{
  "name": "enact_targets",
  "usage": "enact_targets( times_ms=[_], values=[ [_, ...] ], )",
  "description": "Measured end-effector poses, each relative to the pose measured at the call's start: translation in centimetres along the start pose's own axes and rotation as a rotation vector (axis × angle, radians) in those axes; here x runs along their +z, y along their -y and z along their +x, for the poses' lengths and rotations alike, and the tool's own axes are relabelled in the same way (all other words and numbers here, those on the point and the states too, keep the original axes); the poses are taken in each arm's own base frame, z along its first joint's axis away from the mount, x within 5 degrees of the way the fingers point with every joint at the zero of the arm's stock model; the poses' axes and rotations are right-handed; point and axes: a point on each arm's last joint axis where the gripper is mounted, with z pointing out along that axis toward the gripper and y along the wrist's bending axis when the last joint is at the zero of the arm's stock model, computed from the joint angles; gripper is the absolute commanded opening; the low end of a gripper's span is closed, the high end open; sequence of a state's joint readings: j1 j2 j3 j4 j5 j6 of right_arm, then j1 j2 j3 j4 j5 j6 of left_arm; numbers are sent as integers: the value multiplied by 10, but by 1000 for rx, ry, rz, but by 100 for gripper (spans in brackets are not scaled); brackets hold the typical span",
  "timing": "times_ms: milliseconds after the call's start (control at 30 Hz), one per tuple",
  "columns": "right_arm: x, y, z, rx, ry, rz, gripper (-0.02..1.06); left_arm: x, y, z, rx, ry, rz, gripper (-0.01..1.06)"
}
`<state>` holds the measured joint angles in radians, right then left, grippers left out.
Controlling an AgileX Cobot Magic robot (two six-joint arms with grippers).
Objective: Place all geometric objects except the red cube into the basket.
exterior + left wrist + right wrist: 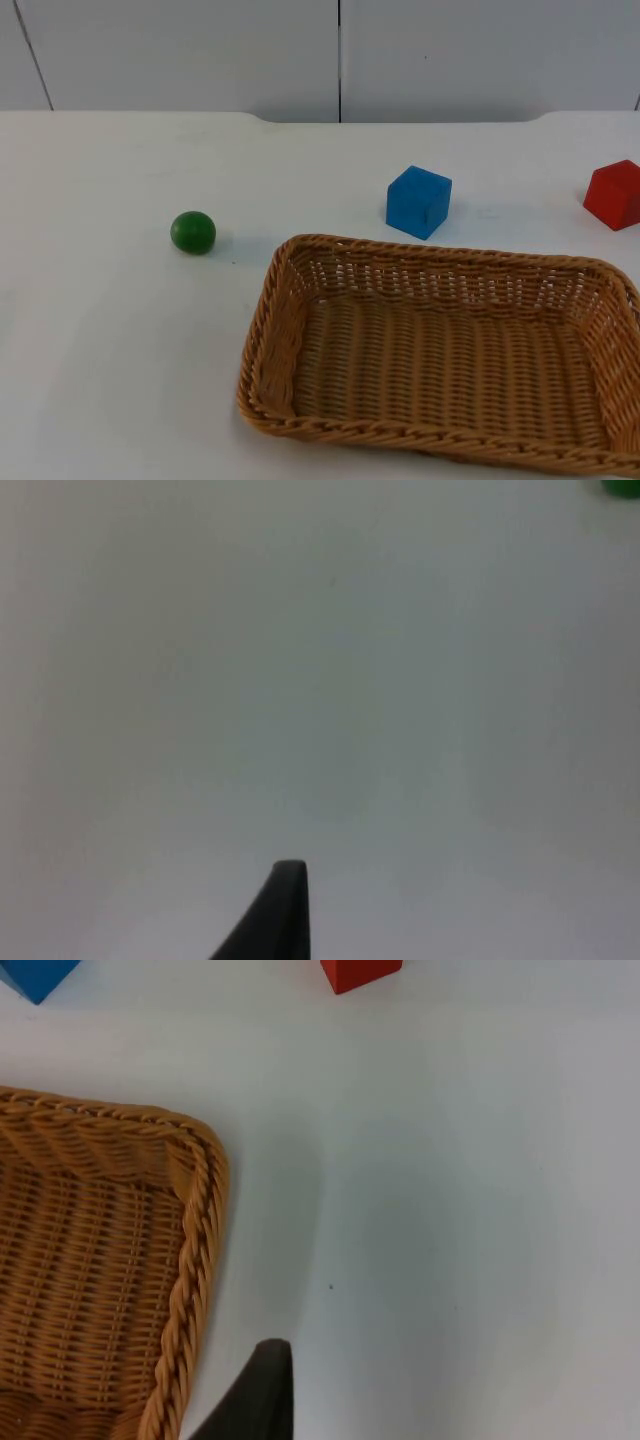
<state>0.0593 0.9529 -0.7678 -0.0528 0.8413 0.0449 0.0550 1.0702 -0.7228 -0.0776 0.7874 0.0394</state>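
Wicker basket (262, 330) is sitting on the white table (110, 330), holding nothing. Just beyond its far rim, 1 blue cube (418, 201) is resting; 1 green ball (193, 232) is lying well to its left, and 1 red cube (614, 194) is sitting at the far right. Left gripper (285, 910) is hanging over bare table; right gripper (262, 1390) is hovering beside the basket's corner. Whether either is apart or together, I cannot tell.

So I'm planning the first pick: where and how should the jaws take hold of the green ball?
Grip the green ball across its middle, coming straight down from above. It is round, so any side works, and it sits alone on the white table.
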Motion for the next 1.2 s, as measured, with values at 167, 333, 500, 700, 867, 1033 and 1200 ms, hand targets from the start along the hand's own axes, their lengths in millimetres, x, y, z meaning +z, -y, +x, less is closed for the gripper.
enact_targets(
  times_ms=[167,333,500,700,867,1033,1200],
  values=[
    [0,0,0,-2,0,0,105,21,3,-34,3,-32,26,105],
    [0,0,0,-2,0,0,105,56,16,-73,51,-74,49,105],
    [0,0,0,-2,0,0,105,102,41,-110,120,-121,72,105],
    [0,0,0,-2,0,0,105,160,70,-139,189,-195,91,105],
    [0,0,0,-2,0,0,105,203,90,-146,236,-252,95,105],
    [0,0,0,-2,1,0,105,238,104,-143,270,-290,94,105],
    [0,0,0,-2,2,0,105,258,111,-141,281,-299,96,105]
  ],
)
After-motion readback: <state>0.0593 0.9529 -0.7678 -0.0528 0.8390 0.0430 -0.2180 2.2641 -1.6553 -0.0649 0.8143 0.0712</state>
